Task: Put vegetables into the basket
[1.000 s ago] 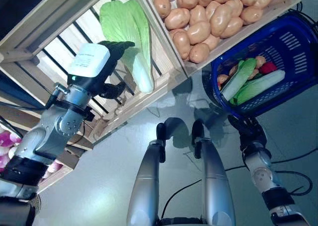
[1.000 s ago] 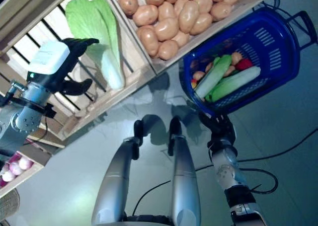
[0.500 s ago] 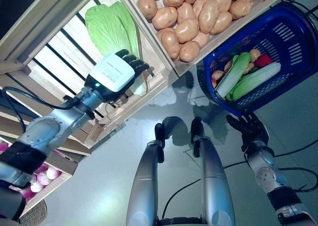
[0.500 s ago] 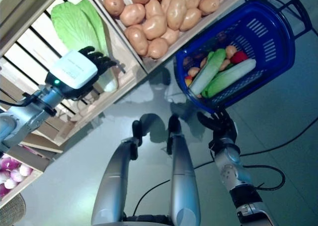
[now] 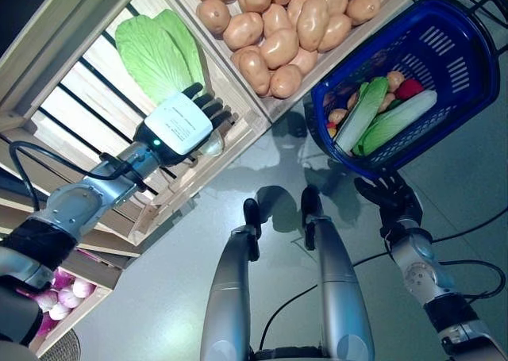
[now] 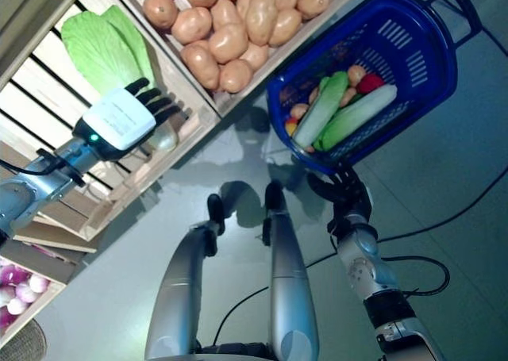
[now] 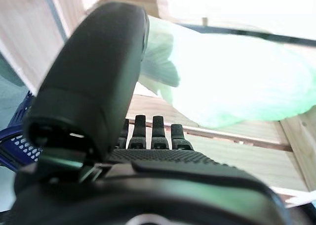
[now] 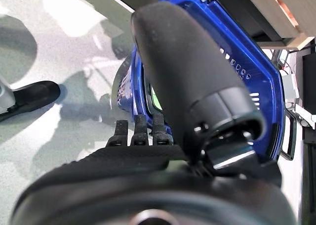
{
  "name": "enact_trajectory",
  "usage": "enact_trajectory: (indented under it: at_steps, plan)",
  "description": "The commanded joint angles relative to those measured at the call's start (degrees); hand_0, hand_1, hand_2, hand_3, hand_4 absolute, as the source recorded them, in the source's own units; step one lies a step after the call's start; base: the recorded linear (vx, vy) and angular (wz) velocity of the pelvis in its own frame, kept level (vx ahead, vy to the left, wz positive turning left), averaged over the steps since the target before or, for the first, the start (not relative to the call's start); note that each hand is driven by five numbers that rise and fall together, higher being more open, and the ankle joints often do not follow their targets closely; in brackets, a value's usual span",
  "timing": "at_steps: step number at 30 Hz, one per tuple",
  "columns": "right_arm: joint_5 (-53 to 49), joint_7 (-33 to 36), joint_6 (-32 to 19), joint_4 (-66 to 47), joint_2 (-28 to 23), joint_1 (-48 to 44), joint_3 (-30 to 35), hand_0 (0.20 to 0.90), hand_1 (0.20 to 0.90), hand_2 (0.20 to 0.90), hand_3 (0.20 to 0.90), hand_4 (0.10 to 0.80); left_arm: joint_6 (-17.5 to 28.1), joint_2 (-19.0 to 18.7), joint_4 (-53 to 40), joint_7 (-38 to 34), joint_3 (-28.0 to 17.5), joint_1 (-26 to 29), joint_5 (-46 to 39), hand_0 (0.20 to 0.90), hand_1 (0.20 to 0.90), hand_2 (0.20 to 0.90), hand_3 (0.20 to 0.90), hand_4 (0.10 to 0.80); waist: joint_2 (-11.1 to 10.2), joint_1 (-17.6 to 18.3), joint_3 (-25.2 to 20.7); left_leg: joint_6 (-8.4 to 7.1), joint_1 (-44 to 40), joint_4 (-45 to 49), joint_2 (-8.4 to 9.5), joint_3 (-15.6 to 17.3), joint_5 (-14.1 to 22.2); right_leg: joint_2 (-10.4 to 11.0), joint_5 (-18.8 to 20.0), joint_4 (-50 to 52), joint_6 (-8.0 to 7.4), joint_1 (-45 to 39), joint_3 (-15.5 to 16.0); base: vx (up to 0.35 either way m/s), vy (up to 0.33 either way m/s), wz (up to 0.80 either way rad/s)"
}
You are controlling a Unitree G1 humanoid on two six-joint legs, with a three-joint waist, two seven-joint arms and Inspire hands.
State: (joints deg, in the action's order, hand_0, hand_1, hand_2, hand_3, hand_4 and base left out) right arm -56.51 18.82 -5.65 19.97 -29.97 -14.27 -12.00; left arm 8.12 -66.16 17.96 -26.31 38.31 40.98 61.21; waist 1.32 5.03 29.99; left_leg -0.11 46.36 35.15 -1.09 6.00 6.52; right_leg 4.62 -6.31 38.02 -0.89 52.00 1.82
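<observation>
Item one: napa cabbage (image 5: 155, 55), lying in the slatted wooden crate (image 5: 71, 115). I see its leafy green end up the crate and its pale stalk end down by the crate's lower rail.

Item two: my left hand (image 5: 184, 123), over the stalk end of that cabbage. My fingers (image 7: 159, 132) are fairly straight and spread above the slats; in the wrist view the cabbage's pale leaf sits just past them, and I cannot tell whether they touch it. Nothing is clasped.

Item three: potatoes (image 5: 274, 24), heaped in the neighbouring wooden bin (image 5: 337, 48).

Item four: blue plastic basket (image 5: 459, 55), on the floor beside that bin, already holding two long green vegetables (image 5: 373, 119), a red piece and some small round ones.

Item five: my right hand (image 5: 387, 198), just below the basket's rim, fingers splayed and loose, holding nothing.
</observation>
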Motion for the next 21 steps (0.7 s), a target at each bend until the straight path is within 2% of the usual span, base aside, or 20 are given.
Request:
enact_trajectory:
  at_steps: [1, 9, 14, 21]
  plan:
    - [2.6, 2.2, -4.2, -7.1, -4.1, 0.1, 1.7, 0.900, 0.900, 0.900, 0.900, 0.800, -1.5, -2.1, -1.0, -7.1, -2.9, 4.7, 3.4, 0.900, 0.900, 0.900, 0.900, 0.800, 1.6, 0.9, -0.2, -1.35, 0.1, -3.1, -0.52, 1.8, -2.5, 0.6, 1.6, -2.5, -1.19, -3.7, 2.1, 0.000, 0.000, 0.00]
    - [1.1, 3.1, -3.4, -9.2, -4.6, -0.7, 2.5, 0.900, 0.900, 0.900, 0.900, 0.800, -6.6, -0.5, 4.7, -9.3, -1.8, 6.0, 6.1, 0.900, 0.900, 0.900, 0.900, 0.800, 1.4, 1.6, -0.2, -1.27, 0.9, -2.1, -0.78, 2.0, -2.3, 0.7, 1.5, -1.0, -1.38, -2.4, 1.7, 0.001, 0.023, -0.04]
    - [2.0, 3.6, -3.2, -9.7, -4.1, -0.8, 3.1, 0.900, 0.900, 0.900, 0.900, 0.800, -4.9, 0.1, 7.4, -9.0, -1.4, 7.4, 7.6, 0.900, 0.900, 0.900, 0.900, 0.800, 1.2, 1.8, -0.2, -1.23, 1.4, -1.8, -0.78, 2.0, -2.2, 0.7, 1.6, -0.6, -1.50, -1.9, 1.8, 0.000, 0.000, 0.00]
    - [3.0, 4.1, -3.4, -10.6, -4.8, -0.3, 4.2, 0.900, 0.900, 0.900, 0.900, 0.800, -5.1, 0.5, 9.4, -7.4, -2.7, 4.9, 7.5, 0.900, 0.900, 0.900, 0.900, 0.800, 1.3, 2.0, -0.2, -1.35, 1.2, -2.3, -0.74, 2.3, -2.1, 0.6, 1.4, -1.3, -1.56, -2.0, 1.5, 0.003, 0.011, -0.01]
